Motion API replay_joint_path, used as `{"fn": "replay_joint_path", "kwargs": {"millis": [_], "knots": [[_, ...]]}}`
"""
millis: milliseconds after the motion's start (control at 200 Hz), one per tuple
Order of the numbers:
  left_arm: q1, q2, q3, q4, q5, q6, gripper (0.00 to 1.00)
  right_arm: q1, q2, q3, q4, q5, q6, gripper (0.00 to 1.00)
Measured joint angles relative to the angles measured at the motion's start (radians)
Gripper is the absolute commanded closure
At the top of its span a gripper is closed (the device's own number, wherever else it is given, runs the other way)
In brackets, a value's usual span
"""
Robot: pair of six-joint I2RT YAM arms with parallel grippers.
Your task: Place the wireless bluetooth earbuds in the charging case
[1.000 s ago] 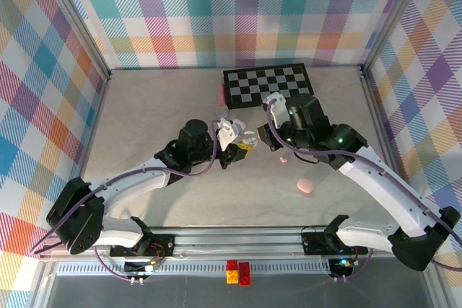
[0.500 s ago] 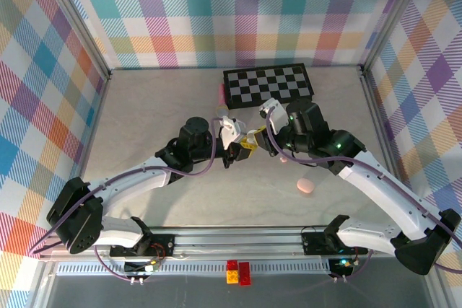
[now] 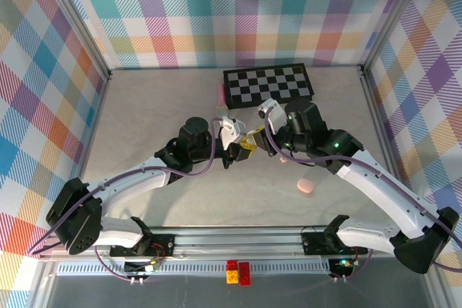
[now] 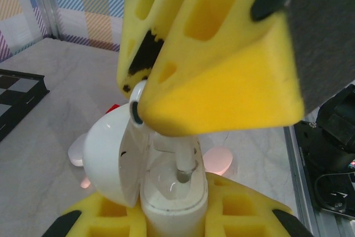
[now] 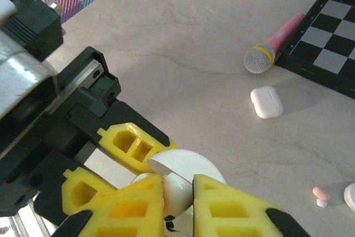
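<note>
Pale marbled tabletop [image 3: 159, 106], plaid walls all round. Most of the interesting bit is buried under yellow foam, so bear with me.

The left gripper [image 4: 172, 217] is clamped on the base of a white charging case [image 4: 173, 192], holding it upright with the lid [image 4: 108, 159] flipped open to one side. The right gripper [image 5: 177, 188] sits right above it, fingers closed to a narrow gap with something white pinched between them. From the left wrist view that looks like an earbud [image 4: 186, 162]. Its white stem with a dark tip points down into the case well, and its head is hidden behind the upper finger. I can't tell if the stem is seated or just touching, or what's in the other slot.

Off to the side, a closed white case [image 5: 266, 102] lies near a pink microphone [image 5: 274, 45] that runs up to the checkerboard [image 5: 333, 43] edge. A tiny pink bud [image 5: 320, 193] lies loose with a white scrap against it, and something white is cut off at the frame edge. A pink pebble case [image 3: 306, 187] sits well apart, nearer the arm bases.
</note>
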Motion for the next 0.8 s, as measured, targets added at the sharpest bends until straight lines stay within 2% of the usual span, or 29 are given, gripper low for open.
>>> {"fn": "replay_joint_path", "kwargs": {"millis": [290,800], "knots": [[0.0,-0.009,0.0,-0.02,-0.001,-0.001,0.96,0.0,0.005,-0.007,0.003,-0.008,-0.008,0.83],[0.0,-0.014,0.0,-0.026,0.005,-0.02,0.96,-0.002,0.001,-0.013,0.006,-0.049,-0.022,0.76]]}}
